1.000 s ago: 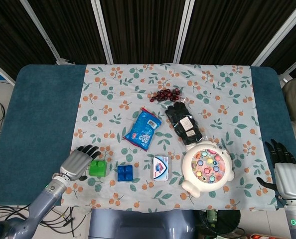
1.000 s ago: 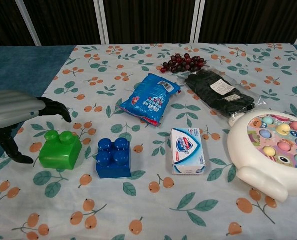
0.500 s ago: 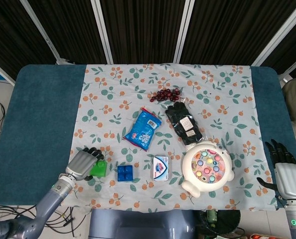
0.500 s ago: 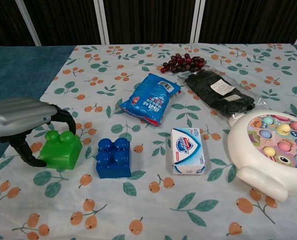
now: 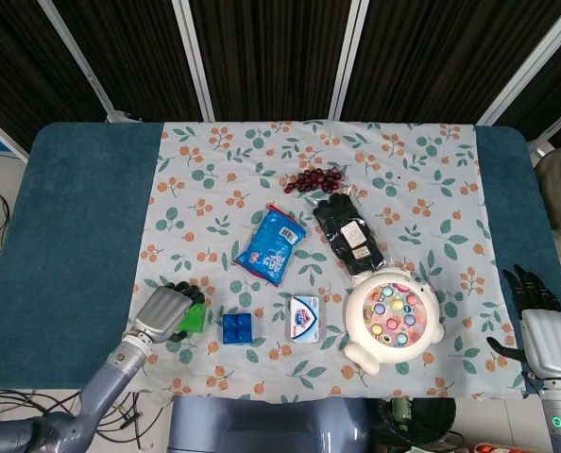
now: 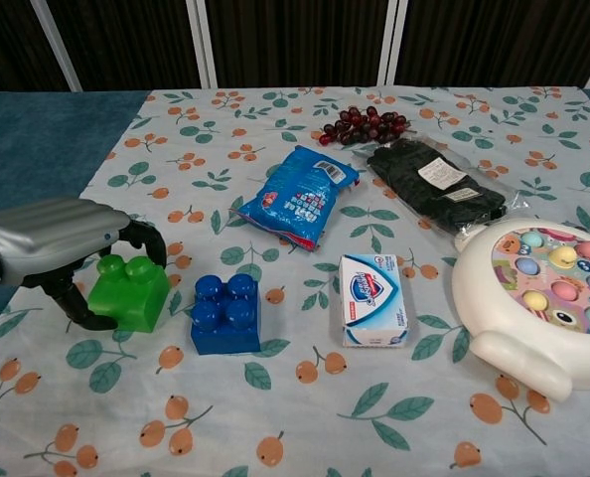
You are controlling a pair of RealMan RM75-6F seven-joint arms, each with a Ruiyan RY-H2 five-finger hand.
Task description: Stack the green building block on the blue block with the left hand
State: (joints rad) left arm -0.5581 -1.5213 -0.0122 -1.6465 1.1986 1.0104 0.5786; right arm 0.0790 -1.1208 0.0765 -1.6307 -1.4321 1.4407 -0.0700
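Since the earlier frames, the left hand [image 6: 62,248] has closed from an open reach onto the green block [image 6: 129,292]: its dark fingers [image 6: 148,241] now curl over the far top edge of the block while the thumb presses the near left side, so the block is gripped. The green block has also shifted slightly toward the blue block [image 6: 225,313] and sits a little tilted; whether it has left the cloth cannot be told. In the head view the left hand [image 5: 163,312] covers most of the green block [image 5: 195,318], leaving only its right part visible. The blue block [image 5: 237,327] stands just to the right of the gripped block, apart from it, with its studs uncovered. Further right of the hand lies a white soap packet [image 6: 373,299], then a round white toy with coloured buttons [image 6: 533,297]. Beyond the hand, toward the far side of the floral cloth [image 6: 275,427], lie a blue snack bag [image 6: 303,196], a black packet [image 6: 435,183] and a bunch of dark grapes [image 6: 365,124]. The right hand [image 5: 543,327] rests at the far right table edge, fingers extended and spread, holding nothing.
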